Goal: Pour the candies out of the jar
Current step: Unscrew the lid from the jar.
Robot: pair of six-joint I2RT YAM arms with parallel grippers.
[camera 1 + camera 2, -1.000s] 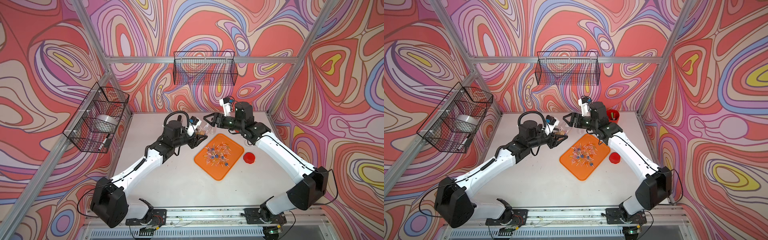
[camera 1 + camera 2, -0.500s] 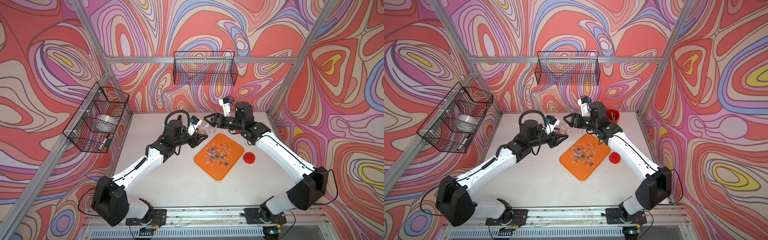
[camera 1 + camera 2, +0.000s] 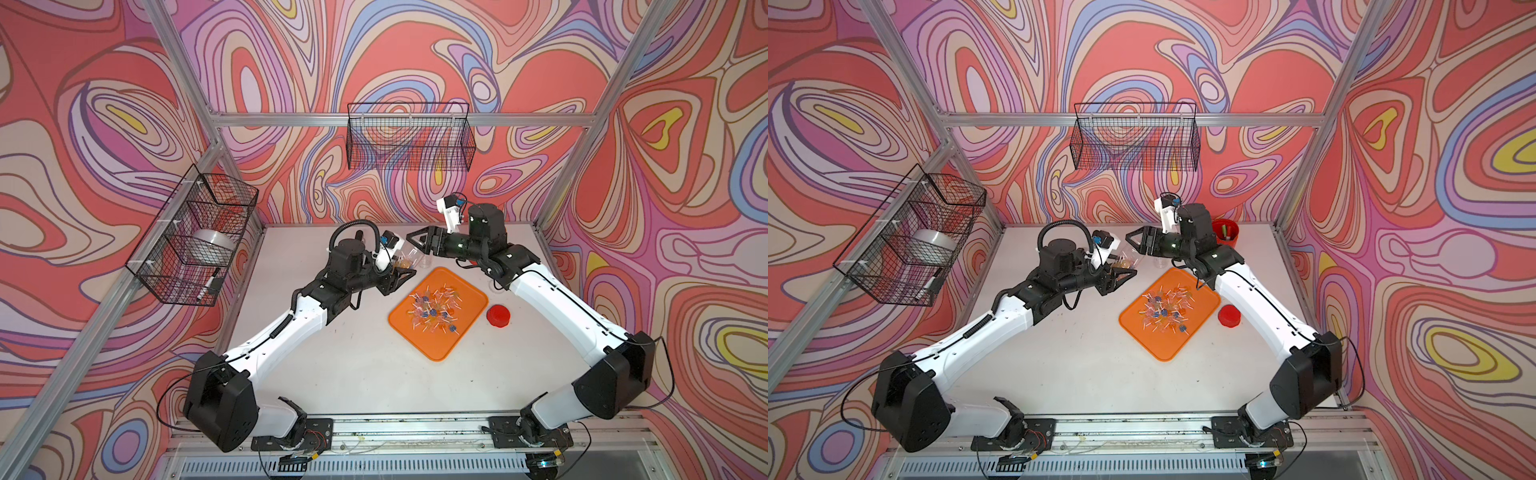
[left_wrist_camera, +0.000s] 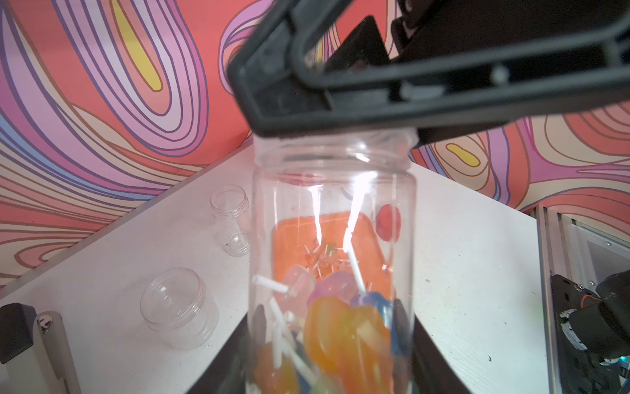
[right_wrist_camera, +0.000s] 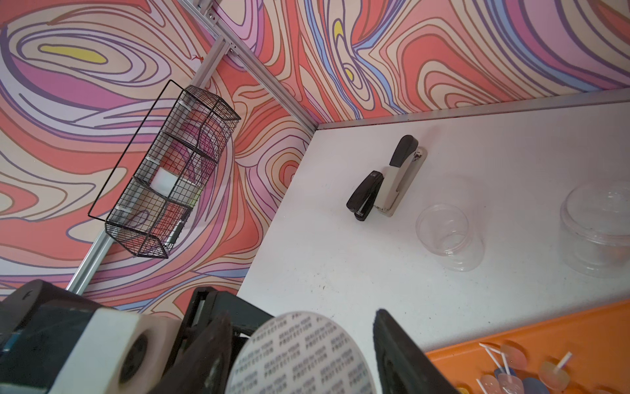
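Left claw [image 3: 405, 269] is clamped on the jar [image 4: 334, 211], which is tilted in the air just off the tray's [image 3: 469, 332] far corner. Some candies [image 4: 341, 327] sit inside it and a pile lies on the tray. Right claw [image 3: 415, 244] straddles the jar mouth with a white printed seal [image 5: 300, 354] between its jaws; can't tell if it's gripping or only around it. Risks: the mouth is past the tray edge, so anything freed there lands on the tabletop [image 3: 374, 374], and a hard tug at the seal could twist the jar in the left claw.
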